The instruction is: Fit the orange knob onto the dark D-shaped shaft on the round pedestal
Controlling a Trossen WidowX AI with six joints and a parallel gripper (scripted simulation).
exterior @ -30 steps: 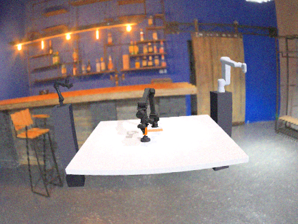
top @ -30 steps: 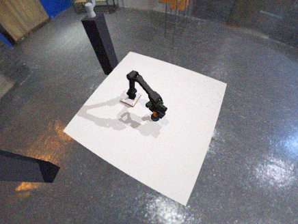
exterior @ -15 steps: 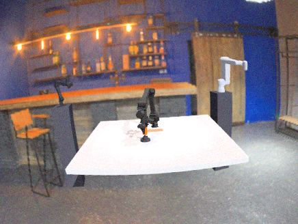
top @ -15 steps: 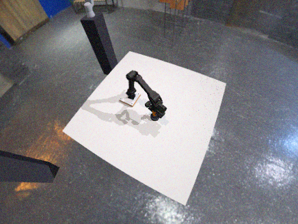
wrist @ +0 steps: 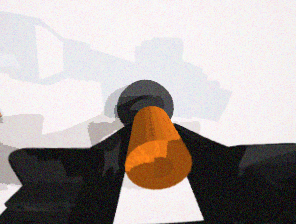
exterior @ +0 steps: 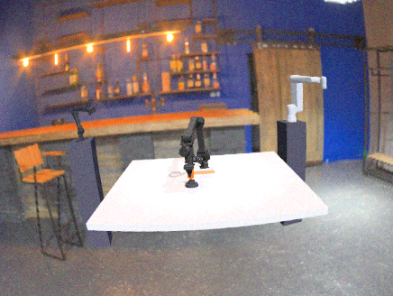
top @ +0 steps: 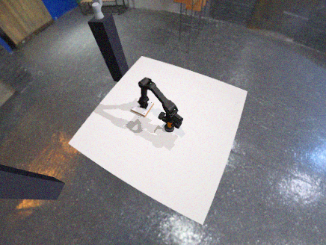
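In the top view, the black arm (top: 158, 95) (exterior: 198, 135) stands left of the middle of the white table (top: 194, 168) (exterior: 225, 208). Its foot is on a small pale board (top: 149, 110) (exterior: 208, 171) with an orange-brown edge. The arm bends over toward the middle of the frame, where the gripper (top: 169, 121) (exterior: 190, 171) (wrist: 152, 127) reaches the round pedestal (top: 169, 129) (exterior: 192, 184) (wrist: 127, 102). A patch of the orange knob (top: 170, 124) (exterior: 191, 175) (wrist: 157, 155) shows between the gripper's dark parts, just above the pedestal. Grey shadows spread to the left and below.

In the exterior view, the arm is near the centre of the frame, and the gripper points down at the pedestal. The knob shows as a small orange strip under the gripper, above the pedestal's dark base. Whether it is fully down cannot be told.

In the wrist view, the gripper's black fingers come in from the lower left and lower right and are closed on the knob, which fills the lower middle. The dark disc of the pedestal lies behind the knob's far end, above the centre of the frame. The shaft cannot be made out clearly.
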